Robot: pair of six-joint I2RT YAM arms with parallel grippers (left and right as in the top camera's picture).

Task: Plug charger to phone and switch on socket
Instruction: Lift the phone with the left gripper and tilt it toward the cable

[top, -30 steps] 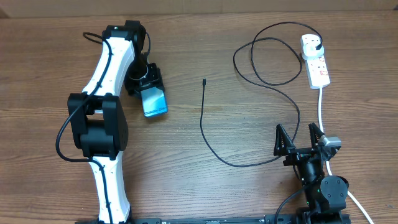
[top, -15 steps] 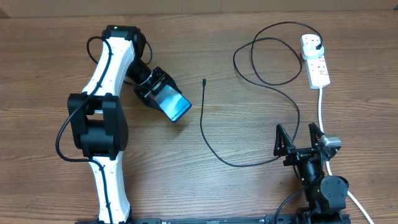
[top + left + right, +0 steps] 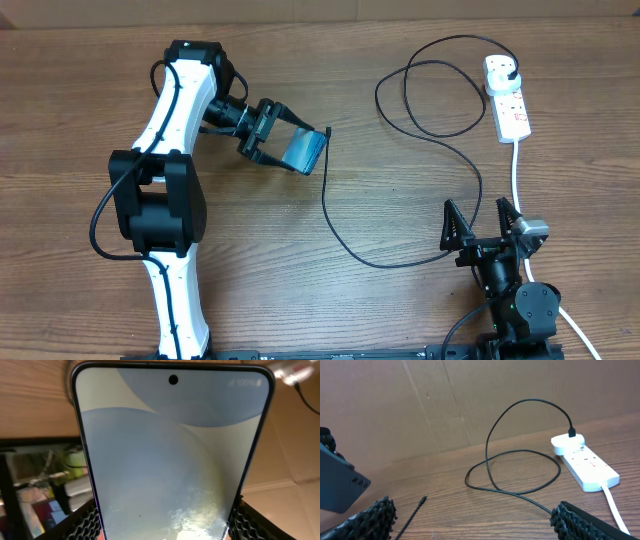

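My left gripper (image 3: 283, 148) is shut on the phone (image 3: 304, 151) and holds it tilted above the table, just left of the charger's connector tip. The phone's light blue screen (image 3: 170, 455) fills the left wrist view between the fingers. The charger, a thin black cable (image 3: 340, 235), runs from its tip (image 3: 328, 131) in a curve across the table, loops, and ends at a black plug (image 3: 512, 69) seated in a white adapter on the white socket strip (image 3: 507, 97). My right gripper (image 3: 483, 226) is open and empty at the front right. In the right wrist view I see the tip (image 3: 422, 500), the socket (image 3: 584, 462) and the phone's dark back (image 3: 340, 487).
The socket's thick white cord (image 3: 516, 175) runs down the right side past my right gripper. A brown cardboard wall (image 3: 470, 395) stands behind the table.
My left gripper has carried the phone to the right, from near the arm's base toward the charger's tip, and turned it. The right arm has not moved.
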